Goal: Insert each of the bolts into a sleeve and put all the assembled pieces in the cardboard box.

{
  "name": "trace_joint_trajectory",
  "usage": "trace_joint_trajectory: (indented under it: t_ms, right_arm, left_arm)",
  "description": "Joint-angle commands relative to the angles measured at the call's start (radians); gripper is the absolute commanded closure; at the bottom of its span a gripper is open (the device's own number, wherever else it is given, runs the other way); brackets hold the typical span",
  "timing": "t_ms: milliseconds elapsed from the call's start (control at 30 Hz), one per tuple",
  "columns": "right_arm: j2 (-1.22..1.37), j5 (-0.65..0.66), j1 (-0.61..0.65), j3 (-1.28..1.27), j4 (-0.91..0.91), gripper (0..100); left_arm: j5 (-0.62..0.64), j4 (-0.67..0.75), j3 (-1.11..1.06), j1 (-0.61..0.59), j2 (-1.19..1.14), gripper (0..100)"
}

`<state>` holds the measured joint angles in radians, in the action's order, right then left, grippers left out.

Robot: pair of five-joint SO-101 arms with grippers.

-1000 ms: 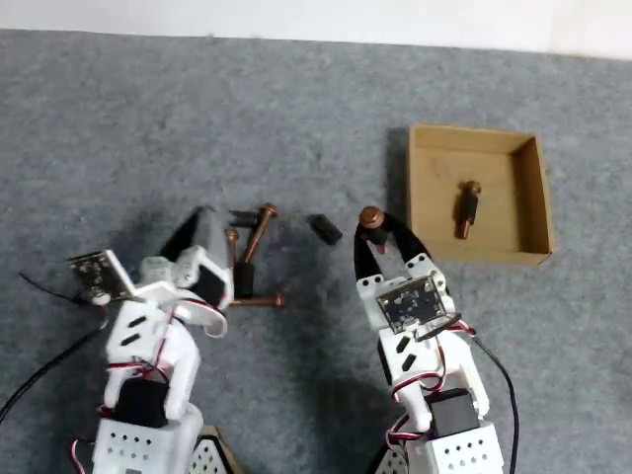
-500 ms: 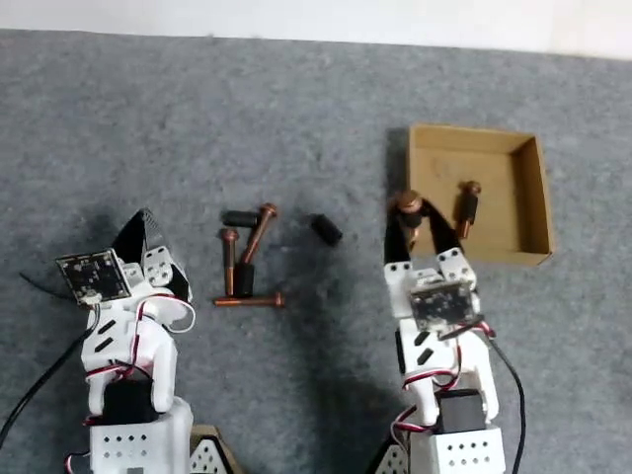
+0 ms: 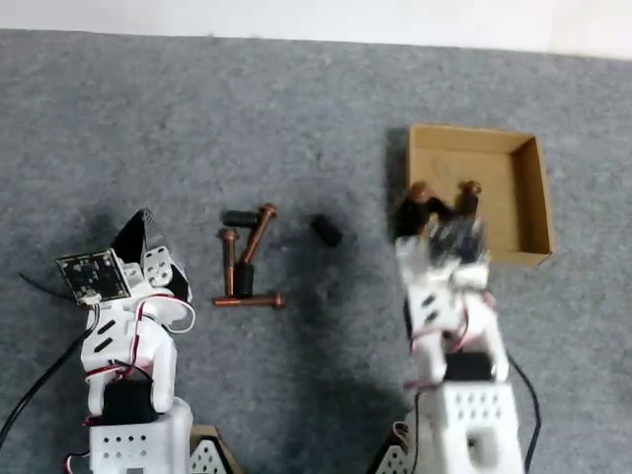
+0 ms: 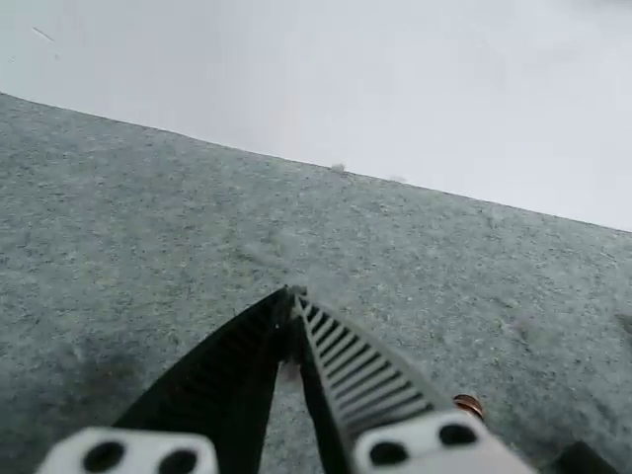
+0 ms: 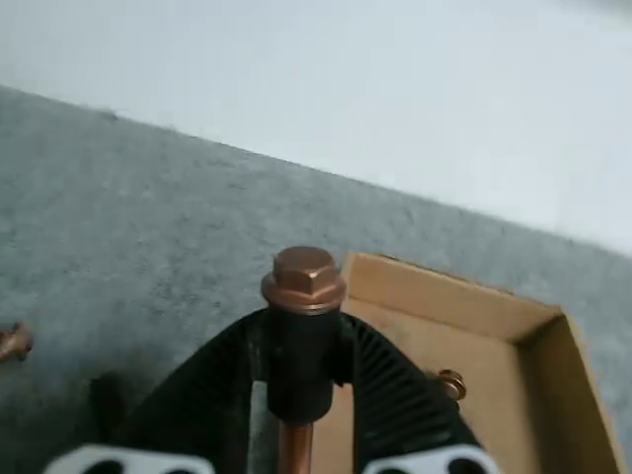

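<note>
Right jaws around sleeved bolt [image 5: 301, 341] over cardboard box [image 3: 474, 131] wall; left jaws together; loose sleeve [image 3: 326, 230] nearby.

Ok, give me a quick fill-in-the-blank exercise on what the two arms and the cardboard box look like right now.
1. The right tool is shut on a copper hex-head bolt pushed through a black ____.
2. Inside the open brown cardboard box lies ____ assembled bolt-and-sleeve piece.
3. The left tool is ____ and holds nothing.

Missing words: sleeve; one; shut.
</note>
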<state>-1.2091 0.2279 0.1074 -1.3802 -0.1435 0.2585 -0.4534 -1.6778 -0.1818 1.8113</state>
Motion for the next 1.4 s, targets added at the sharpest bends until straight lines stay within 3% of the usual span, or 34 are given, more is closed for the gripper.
trace_joint_trajectory:
  t_ms: [0,133,200,367,600,867,1100,1367]
  right_arm:
    - [0.553,-0.218,-0.101,0.438,0.047,99.3]
    - [0.935,-0.427,-0.139,0.68,0.047,99.3]
    - [1.086,-0.465,-0.145,0.779,0.047,99.3]
    - [1.336,-0.42,-0.176,0.943,0.047,99.3]
    - [1.475,-0.354,-0.147,1.006,0.047,99.1]
    - [1.48,-0.258,-0.076,1.0,0.039,77.4]
    - [1.331,-0.262,-0.07,0.931,0.016,77.5]
    - [0.951,-0.258,0.147,0.619,0.018,77.5]
  left_arm:
    - [-0.023,-0.002,-0.018,-0.008,0.01,98]
    - [-0.023,-0.002,-0.018,-0.008,0.01,98]
    - [-0.023,-0.002,-0.018,-0.008,0.01,98]
    - [-0.023,-0.002,-0.018,-0.007,0.01,98]
    - [-0.025,-0.002,-0.018,0.024,0.01,98]
    - [-0.025,-0.002,-0.018,0.024,0.01,98]
    - [-0.025,-0.002,-0.018,0.024,0.01,98]
    - [-0.025,-0.002,-0.018,0.024,0.01,98]
